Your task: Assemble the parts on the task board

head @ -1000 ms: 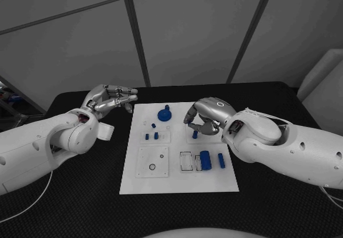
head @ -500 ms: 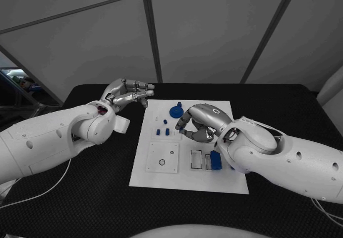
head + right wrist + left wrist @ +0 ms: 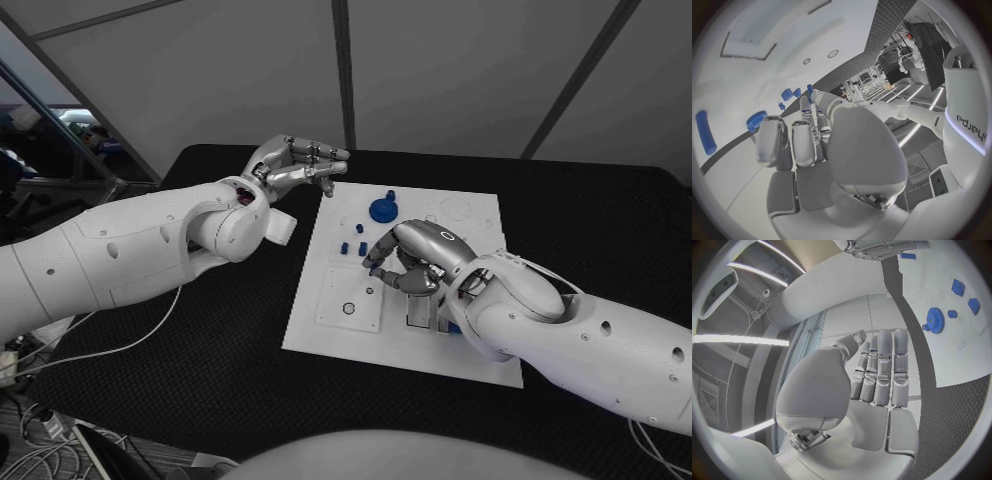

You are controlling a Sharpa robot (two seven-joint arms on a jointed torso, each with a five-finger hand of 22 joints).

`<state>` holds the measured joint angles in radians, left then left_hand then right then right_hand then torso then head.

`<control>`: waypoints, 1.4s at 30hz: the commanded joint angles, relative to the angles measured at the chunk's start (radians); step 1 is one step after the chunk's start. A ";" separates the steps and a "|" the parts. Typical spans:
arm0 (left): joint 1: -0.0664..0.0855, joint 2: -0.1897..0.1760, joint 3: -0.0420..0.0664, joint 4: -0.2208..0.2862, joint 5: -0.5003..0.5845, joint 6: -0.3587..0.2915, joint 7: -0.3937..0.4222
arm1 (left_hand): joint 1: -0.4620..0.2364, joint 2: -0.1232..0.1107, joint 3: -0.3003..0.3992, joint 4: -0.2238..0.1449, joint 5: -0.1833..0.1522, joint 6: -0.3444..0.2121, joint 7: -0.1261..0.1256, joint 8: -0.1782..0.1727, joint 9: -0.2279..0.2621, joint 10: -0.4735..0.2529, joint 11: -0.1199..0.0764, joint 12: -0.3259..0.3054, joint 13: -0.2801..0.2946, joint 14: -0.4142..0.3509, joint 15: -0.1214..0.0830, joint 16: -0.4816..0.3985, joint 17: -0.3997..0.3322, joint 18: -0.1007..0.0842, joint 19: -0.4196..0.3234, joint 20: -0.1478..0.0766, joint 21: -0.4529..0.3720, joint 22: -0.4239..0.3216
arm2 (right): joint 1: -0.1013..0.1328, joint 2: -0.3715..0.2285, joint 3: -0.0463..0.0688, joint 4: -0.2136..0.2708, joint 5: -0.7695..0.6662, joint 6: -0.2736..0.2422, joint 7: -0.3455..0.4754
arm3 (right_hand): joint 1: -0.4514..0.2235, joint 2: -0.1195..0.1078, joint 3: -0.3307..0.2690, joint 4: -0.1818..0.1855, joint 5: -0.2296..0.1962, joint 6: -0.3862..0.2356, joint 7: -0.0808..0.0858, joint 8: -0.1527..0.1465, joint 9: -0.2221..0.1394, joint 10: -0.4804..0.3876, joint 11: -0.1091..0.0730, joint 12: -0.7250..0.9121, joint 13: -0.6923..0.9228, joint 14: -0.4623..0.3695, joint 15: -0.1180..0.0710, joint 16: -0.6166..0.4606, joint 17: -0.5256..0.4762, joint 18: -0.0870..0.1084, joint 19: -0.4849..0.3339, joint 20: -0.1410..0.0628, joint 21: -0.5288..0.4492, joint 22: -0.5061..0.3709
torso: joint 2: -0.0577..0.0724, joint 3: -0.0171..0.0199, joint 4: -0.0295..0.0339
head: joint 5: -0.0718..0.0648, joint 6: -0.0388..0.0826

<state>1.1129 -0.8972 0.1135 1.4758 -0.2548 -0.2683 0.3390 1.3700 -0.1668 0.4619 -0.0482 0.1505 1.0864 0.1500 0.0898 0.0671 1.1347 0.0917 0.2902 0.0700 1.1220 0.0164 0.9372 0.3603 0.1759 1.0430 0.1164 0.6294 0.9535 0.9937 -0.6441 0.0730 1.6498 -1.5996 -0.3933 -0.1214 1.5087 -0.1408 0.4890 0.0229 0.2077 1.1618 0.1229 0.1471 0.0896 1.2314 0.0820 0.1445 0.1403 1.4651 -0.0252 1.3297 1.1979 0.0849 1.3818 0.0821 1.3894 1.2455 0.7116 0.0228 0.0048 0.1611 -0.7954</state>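
Just beyond the right hand (image 3: 408,258) lies the blue gear (image 3: 382,209).

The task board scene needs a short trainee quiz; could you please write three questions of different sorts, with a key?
1. True or false: the left hand rests on the blue gear.
2. Which hand hovers over the middle of the task board? A) left B) right
3. Fill in: the table under the board is ____ in colour.

Key:
1. False; it is raised beside the board's far corner, apart from the gear.
2. B, the right hand.
3. Black.
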 commanded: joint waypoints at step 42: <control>0.002 0.012 0.001 -0.010 0.007 0.015 0.002 | -0.006 0.005 0.002 -0.001 0.005 0.000 0.011 -0.005 -0.001 -0.013 0.002 0.000 -0.002 -0.002 0.002 -0.008 -0.002 0.006 -0.006 0.002 -0.004 -0.001 | -0.030 0.032 -0.005 -0.048 -0.040 0.080 0.007 | -0.015 0.004 0.004 -0.007 0.007 0.003 0.008 -0.004 -0.001 0.029 -0.024 -0.008 0.001 0.038 0.002 0.004 0.000 -0.013 0.009 0.000 0.006 0.003 | 0.000 0.0004 -0.0005 | 0.028 -0.033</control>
<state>1.1132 -0.8868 0.1135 1.4650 -0.2520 -0.2636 0.3376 1.3700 -0.1668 0.4619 -0.0482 0.1506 1.0900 0.1535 0.0899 0.0673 1.1276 0.0918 0.2902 0.0693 1.1220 0.0164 0.9333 0.3598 0.1759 1.0431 0.1164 0.6295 0.9536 0.9631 -0.6131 0.0681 1.6011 -1.6278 -0.3321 -0.1114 1.4957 -0.1434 0.4921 0.0198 0.2109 1.1644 0.1255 0.1471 0.0888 1.2313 0.0819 0.1348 0.1408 1.4651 -0.0252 1.3297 1.1970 0.0852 1.3817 0.0821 1.3892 1.2473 0.7114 0.0230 0.0042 0.1885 -0.8278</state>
